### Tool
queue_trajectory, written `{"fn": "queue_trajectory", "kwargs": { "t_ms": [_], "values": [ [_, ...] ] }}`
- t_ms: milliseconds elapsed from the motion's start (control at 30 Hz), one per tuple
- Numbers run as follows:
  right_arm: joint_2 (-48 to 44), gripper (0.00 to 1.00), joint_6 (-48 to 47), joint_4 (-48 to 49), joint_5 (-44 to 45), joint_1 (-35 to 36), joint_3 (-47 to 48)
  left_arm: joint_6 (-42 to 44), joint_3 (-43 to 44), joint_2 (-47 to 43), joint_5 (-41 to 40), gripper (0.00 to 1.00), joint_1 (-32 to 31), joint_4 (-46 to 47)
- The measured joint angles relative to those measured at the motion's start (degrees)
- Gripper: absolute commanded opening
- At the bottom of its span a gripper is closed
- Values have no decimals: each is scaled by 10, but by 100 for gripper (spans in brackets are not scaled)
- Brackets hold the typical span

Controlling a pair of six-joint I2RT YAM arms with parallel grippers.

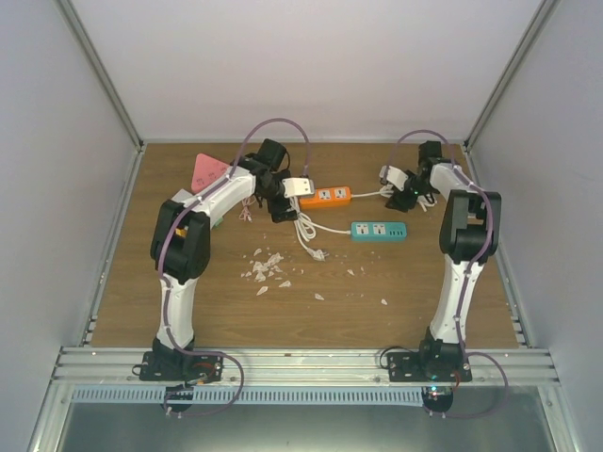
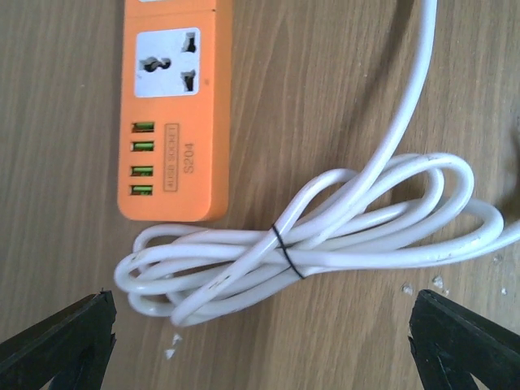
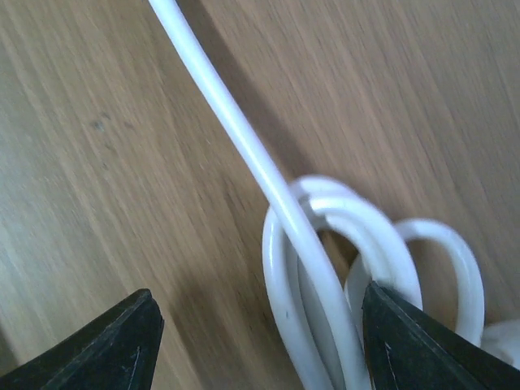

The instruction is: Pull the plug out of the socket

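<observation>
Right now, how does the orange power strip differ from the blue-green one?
The orange power strip lies farther back, beside the left claw; the blue-green power strip lies nearer the arms' bases. The orange one's cord runs right, the blue-green one's cord runs left. Both lie flat on the wooden table, roughly parallel, white sockets facing up.

- Pink power strip: lies flat on the wooden surface (image 1: 188,301), to the left of the left hand (image 1: 294,196), with one corner hidden.
- White scraps (image 1: 268,267): scattered on the surface, nearer than the left hand. A few lone bits lie further right, nearer than the right hand (image 1: 400,193).
- Teal power strip (image 1: 379,231): lies flat between the two hands and nearer than both, socket faces up.
- White walls (image 1: 311,66): stand beyond both hands.
</observation>
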Motion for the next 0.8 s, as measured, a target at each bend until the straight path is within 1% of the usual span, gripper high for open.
{"fn": "queue_trajectory", "kwargs": {
  "t_ms": [233, 333, 467, 600, 700, 733, 800],
  "values": [
    [0, 67, 8, 0, 8, -40, 1, -14, 0, 17, -2, 96, -3, 9],
    [0, 68, 8, 2, 8, -56, -2, -14, 0, 24, -6, 95, -2, 10],
    [-24, 75, -2, 7, -9, -65, -40, -21, -3, 27, -6, 95, -1, 14],
    [-82, 81, -22, -19, -48, -63, -95, -31, -15, 26, -1, 97, 6, 23],
    [-141, 85, -39, -38, -78, -50, -129, -39, -35, 24, 3, 99, 12, 34],
    [-160, 89, -46, -42, -85, -42, -140, -41, -43, 23, 5, 99, 14, 36],
    [-190, 93, -57, -52, -97, -21, -157, -46, -58, 18, 10, 99, 16, 39]
  ]
}}
